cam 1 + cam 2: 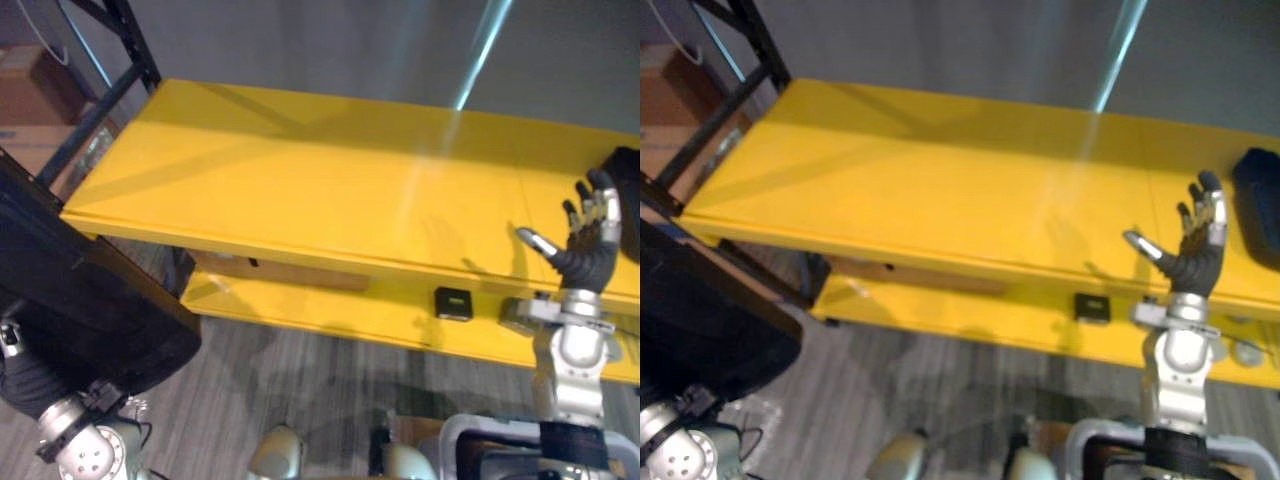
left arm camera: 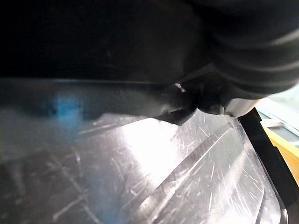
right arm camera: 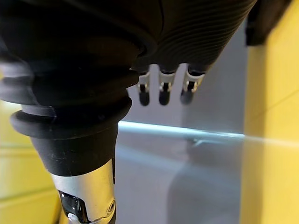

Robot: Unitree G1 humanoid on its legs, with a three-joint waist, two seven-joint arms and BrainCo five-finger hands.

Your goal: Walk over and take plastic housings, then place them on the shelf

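A large black plastic housing [image 1: 90, 300] fills the lower left, carried against my left arm. Its scratched glossy surface [image 2: 163, 177] lies right under my left hand [image 2: 252, 42], whose fingers are hidden. The yellow shelf's top board [image 1: 300, 170] stretches across in front of me, bare in its middle. A second black housing [image 1: 628, 190] rests on the board at the right edge of my view. My right hand [image 1: 590, 250] is raised at the board's front edge just left of that housing, open with fingers [image 3: 162, 91] straight and holding nothing.
The lower yellow board [image 1: 330, 310] carries a wooden block [image 1: 290, 272], a small black box [image 1: 453, 302] and a grey part [image 1: 520, 315]. A black rack upright [image 1: 110, 70] and a brown box [image 1: 35, 85] stand at the shelf's left end.
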